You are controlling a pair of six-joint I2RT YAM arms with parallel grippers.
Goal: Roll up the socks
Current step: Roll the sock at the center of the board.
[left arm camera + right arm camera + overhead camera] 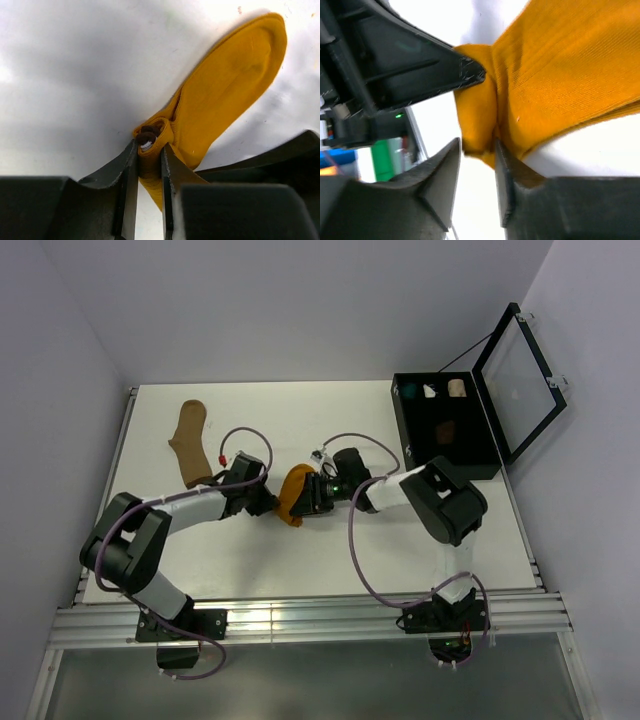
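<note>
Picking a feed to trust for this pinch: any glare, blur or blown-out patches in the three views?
Top external: evenly lit and sharp, with one glare streak on the near rail. Left wrist: the table is washed out with soft shadows, but the mustard sock is clear. Right wrist: its ribbing is crisp, the table is blown white, and the background at left is blurred.

Both arms are bent at the elbow, forearms angled inward, wrists almost meeting. Left claw (149, 150): fingers sit close together, pinching a rolled fold of the mustard-orange sock (230, 90). Right claw (476, 150): jaws stand partly apart with fabric between them; grip unclear, possibly loose.
</note>
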